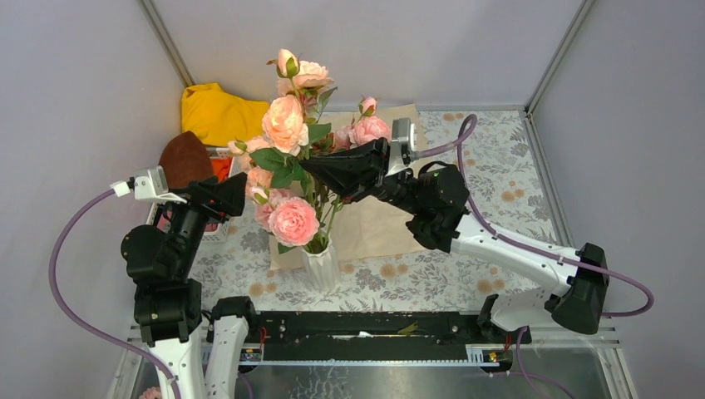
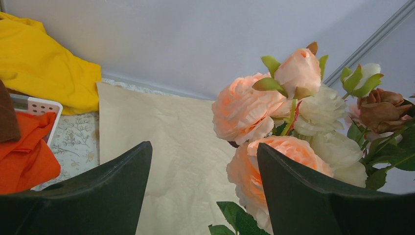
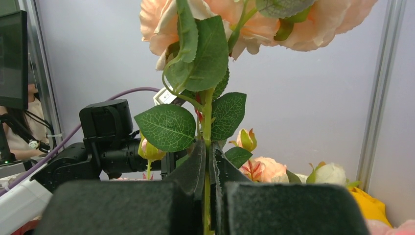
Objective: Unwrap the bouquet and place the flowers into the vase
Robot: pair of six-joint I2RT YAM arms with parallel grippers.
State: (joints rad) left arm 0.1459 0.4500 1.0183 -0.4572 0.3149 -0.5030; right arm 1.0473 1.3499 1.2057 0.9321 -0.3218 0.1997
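The white ribbed vase stands near the table's front edge, and the flowers rise out of it: pink, peach and cream roses on green stems. My right gripper reaches in from the right and is shut on one green stem just below its leaves, with a peach rose above. Left of the bunch my left gripper stands open and empty, a peach rose partly behind its right finger. The bouquet's tan kraft paper lies spread flat behind the vase.
A yellow cloth is heaped at the back left. Beside it a white basket holds an orange cloth and a brown item. Grey walls with metal rails close in the floral-patterned table.
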